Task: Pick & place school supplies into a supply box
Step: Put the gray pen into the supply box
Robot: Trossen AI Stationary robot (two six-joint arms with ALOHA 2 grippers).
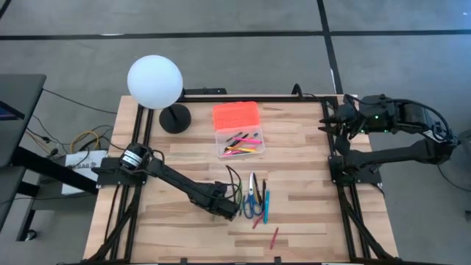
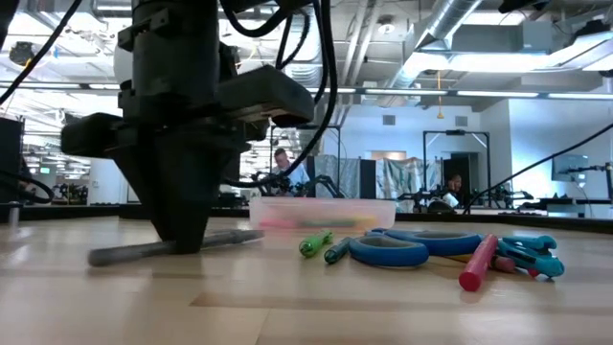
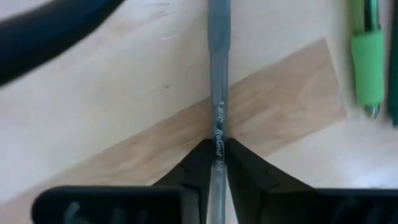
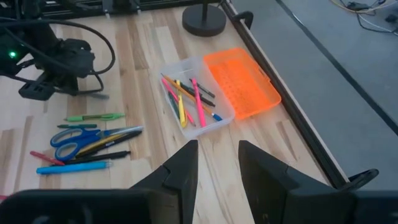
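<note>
My left gripper points down at the table's near middle, shut on a grey pen that lies on the wood. Just right of it lie a green pen, blue-handled scissors, a blue pen and other pens, with a red one nearer the front edge. The clear supply box stands open farther back, several pens inside, its orange lid lying on its far side. My right gripper hangs open, high at the far right, touching nothing. My left gripper pinches the grey pen's barrel, about midway along it, between its two fingertips. The fingers come from above, pointing down, and lie across the pen. The pen lies flat on the table.
A white globe lamp on a black round base stands at the far left, next to the box. Bare wood lies left of my left arm and along the right half of the table. Black frame rails run along both sides.
</note>
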